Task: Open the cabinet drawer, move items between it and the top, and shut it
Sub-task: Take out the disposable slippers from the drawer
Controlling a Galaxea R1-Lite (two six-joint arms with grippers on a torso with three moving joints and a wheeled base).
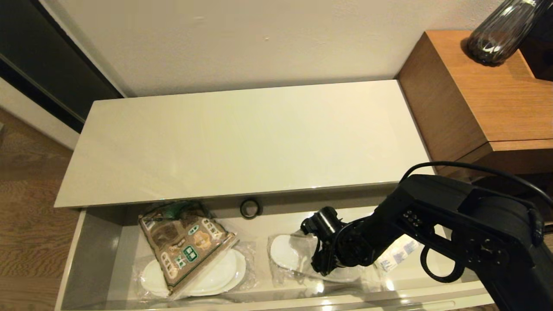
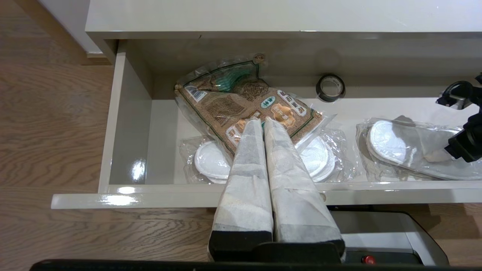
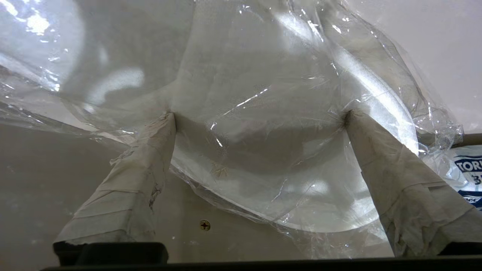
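While the top of the low cabinet lies bare as a long cream-beige surface against the wall, the cabinet drawer stands pulled out below its front edge, and a taller brown wooden side table carrying a dark ribbed vase stands just beside the cabinet on the robot's right. From the right the black right arm reaches down into the right half of the drawer. Inside the drawer's left half the snack bag, brown and green, lies tilted across one plastic-wrapped pair of slippers, its upper end toward the back of the drawer. A second wrapped pair of slippers lies in the right half, and the right gripper is down on it with its fingers spread wide, one tip pressing the clear wrap on each side of the white sole. Just beside that pair, toward the drawer's right end, lies the tissue pack, white with blue print, partly hidden behind the arm. Near the drawer's back wall, between the snack bag and the right-hand slippers, the small black tape roll stands on edge. Hovering in front of the drawer short of the snack bag, the left gripper has its two padded fingers pressed together with nothing between them.
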